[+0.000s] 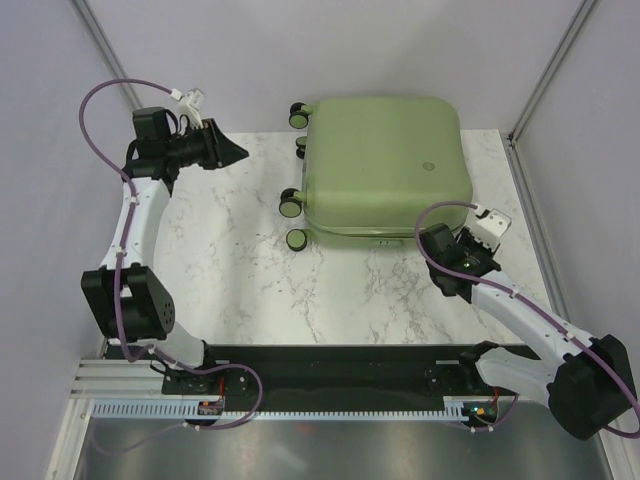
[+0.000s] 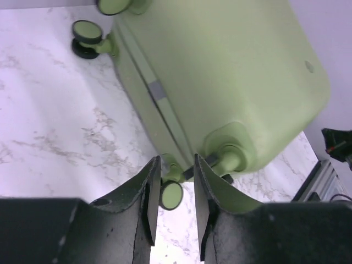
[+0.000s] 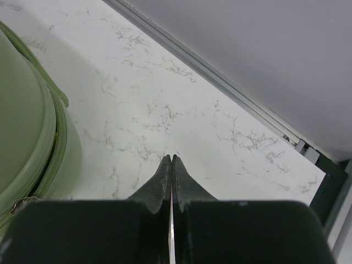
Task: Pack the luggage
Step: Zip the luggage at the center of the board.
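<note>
Sage-green luggage [image 1: 385, 165] lies closed, ahead of the left gripper [image 2: 177, 160] and just beside the right gripper [image 3: 171, 160]. The left jaws stand slightly apart and empty; the right ones are pressed together. A side push may slide the case, which lies flat, not on its caster wheels [image 2: 171, 194].

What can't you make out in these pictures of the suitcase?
Inside of the luggage: hidden in every view, the shell is closed.
Its round logo: too small or blurred to read.
Right wrist view: only the zipper edge shows; the picture's left edge cuts off the rest.
Right gripper's fingertips: partly out of sight in the top view.
</note>
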You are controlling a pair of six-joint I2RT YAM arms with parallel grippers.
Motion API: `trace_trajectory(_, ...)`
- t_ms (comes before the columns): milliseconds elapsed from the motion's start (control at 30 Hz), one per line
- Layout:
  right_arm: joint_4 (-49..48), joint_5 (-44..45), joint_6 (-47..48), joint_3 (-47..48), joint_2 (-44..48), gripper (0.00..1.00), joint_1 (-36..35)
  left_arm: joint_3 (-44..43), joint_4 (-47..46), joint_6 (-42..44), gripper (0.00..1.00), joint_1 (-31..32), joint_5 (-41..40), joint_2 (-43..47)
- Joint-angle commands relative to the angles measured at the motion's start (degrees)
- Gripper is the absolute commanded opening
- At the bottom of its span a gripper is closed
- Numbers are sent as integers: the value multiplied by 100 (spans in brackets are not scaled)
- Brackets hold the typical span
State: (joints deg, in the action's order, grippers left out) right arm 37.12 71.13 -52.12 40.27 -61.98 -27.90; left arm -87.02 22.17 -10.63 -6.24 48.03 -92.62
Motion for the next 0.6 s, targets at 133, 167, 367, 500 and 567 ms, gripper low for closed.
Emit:
trace_trajectory(133, -443, -108, 984, 200, 273, 0, 4, 737, 15, -746, 39, 1009, -478, 1367)
trace_trajectory(167, -304, -135, 1036, 287, 396, 0, -13, 983, 15, -930, 39, 1272, -731, 1482)
trace_trajectory(367, -30, -161, 1791, 1130, 1107, 10, -5, 1661, 15, -1458, 40, 2082, -1532, 2106)
trace_trajectory(500, -301, -398, 2573, 2035, 1135, 24, 21, 1978, 24, -1556, 37, 2985, -2507, 2283)
trace_trajectory(567, -469, -573, 2785, 2308, 821, 30, 161, 2014, 33, -1643, 36, 3268, -3157, 2301)
